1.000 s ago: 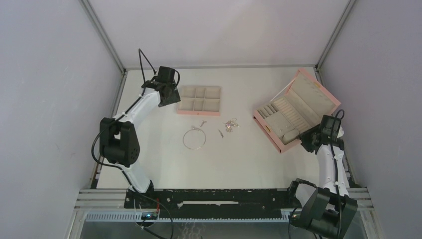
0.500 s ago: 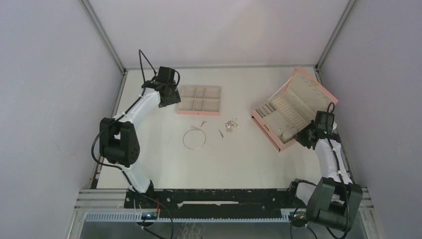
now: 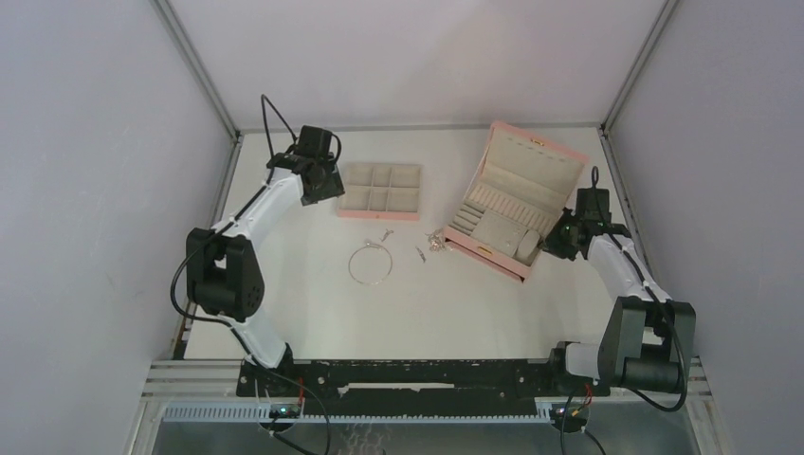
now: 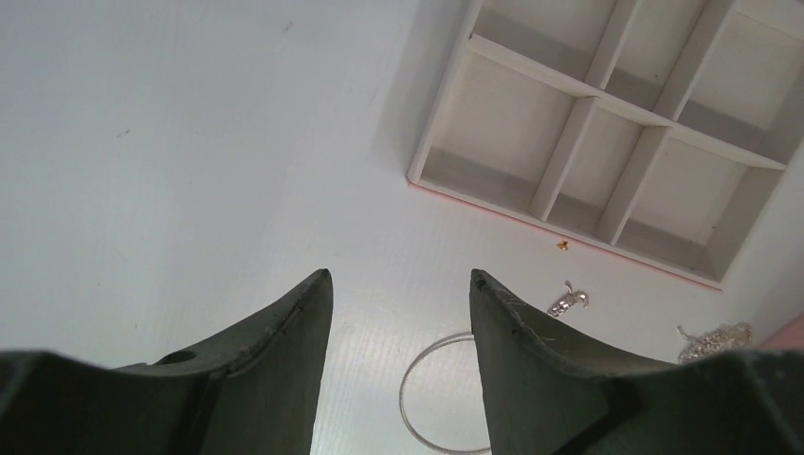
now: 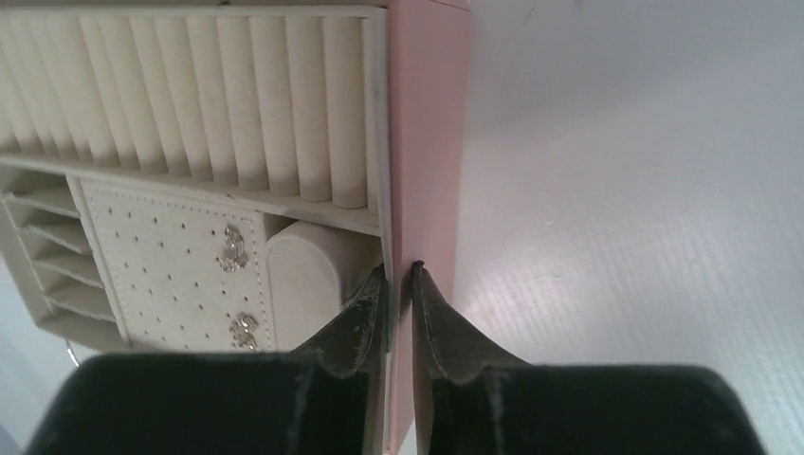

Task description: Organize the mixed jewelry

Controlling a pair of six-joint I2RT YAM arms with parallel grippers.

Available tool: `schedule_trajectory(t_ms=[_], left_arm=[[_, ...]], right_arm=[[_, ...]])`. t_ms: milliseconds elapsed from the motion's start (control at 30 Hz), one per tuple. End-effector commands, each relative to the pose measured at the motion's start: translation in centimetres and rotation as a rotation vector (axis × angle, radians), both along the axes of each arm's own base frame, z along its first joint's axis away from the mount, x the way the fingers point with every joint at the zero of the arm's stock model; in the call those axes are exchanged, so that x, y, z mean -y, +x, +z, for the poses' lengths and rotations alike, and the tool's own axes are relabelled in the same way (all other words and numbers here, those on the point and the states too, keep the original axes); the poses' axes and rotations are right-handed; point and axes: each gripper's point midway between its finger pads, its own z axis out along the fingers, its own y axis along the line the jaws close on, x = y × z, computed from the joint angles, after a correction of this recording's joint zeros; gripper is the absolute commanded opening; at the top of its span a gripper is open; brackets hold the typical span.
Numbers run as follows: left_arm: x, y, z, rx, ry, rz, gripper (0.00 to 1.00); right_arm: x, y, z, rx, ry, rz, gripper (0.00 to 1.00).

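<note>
The mixed jewelry lies mid-table: a thin silver hoop (image 3: 370,263), a small stud (image 3: 386,234), another small piece (image 3: 420,253) and a chain cluster (image 3: 438,237) close to the pink box's left corner. The left wrist view shows part of the hoop (image 4: 410,379), a silver piece (image 4: 567,301) and the cluster (image 4: 716,336). My left gripper (image 3: 322,185) (image 4: 398,275) hangs open and empty, left of the tray. My right gripper (image 3: 552,242) (image 5: 398,270) is shut on the right side wall of the open pink box (image 3: 507,204) (image 5: 427,142).
A pink six-compartment tray (image 3: 379,215) (image 4: 569,142) sits behind the jewelry, with a tiny gold stud (image 4: 562,245) just in front of it. Inside the box, two earrings (image 5: 233,248) sit on a dotted pad beside ring rolls. Walls enclose the table.
My right gripper closed on the box wall and swung the pink box left, turning it toward the jewelry. The left arm has stayed still.
</note>
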Motion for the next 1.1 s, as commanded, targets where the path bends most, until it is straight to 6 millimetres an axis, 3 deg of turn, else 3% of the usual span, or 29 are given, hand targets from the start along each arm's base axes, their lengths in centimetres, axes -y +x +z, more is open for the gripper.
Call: schedule_trajectory(t_ms=[0, 167, 400, 433, 500, 567, 700, 800, 900, 967, 1067], left_arm=[[0.1, -0.5, 3.6, 0.083, -0.033, -0.004, 0.61], [0.0, -1.3, 3.6, 0.081, -0.036, -0.010, 0.61], [0.0, -2.0, 3.7, 0.068, -0.037, -0.024, 0.61], [0.0, -2.2, 3.9, 0.071, -0.036, -0.025, 0.61], [-0.1, -2.4, 4.7, 0.084, -0.038, -0.032, 0.61], [-0.1, -2.7, 5.5, 0.094, -0.044, -0.039, 0.63], [-0.2, -3.3, 7.3, 0.140, -0.051, -0.049, 0.66], [-0.2, -3.9, 8.1, 0.157, -0.042, -0.080, 0.73], [1.1, -4.9, 8.6, 0.170, -0.014, -0.161, 0.77], [3.7, -5.7, 8.6, 0.171, 0.002, -0.257, 0.78], [9.1, -6.9, 7.6, 0.150, 0.021, -0.394, 0.78]], right_arm=[[3.6, 0.4, 0.3, 0.015, -0.056, -0.062, 0.00], [6.4, 1.2, 0.3, 0.013, -0.100, -0.111, 0.00], [7.2, 3.4, 1.0, 0.051, -0.091, -0.150, 0.00], [7.1, 3.5, 1.6, 0.063, -0.093, -0.147, 0.05], [7.0, 3.2, 2.8, 0.089, -0.110, -0.151, 0.34], [7.0, 2.8, 4.6, 0.131, -0.126, -0.161, 0.57], [6.9, 1.6, 9.5, 0.248, -0.158, -0.180, 0.64], [4.8, 1.1, 12.8, 0.333, -0.182, -0.107, 0.65], [0.6, 1.0, 14.0, 0.368, -0.216, 0.020, 0.65], [-1.7, 0.8, 13.7, 0.355, -0.223, 0.068, 0.65], [-2.9, 0.8, 13.2, 0.339, -0.191, 0.065, 0.65]])
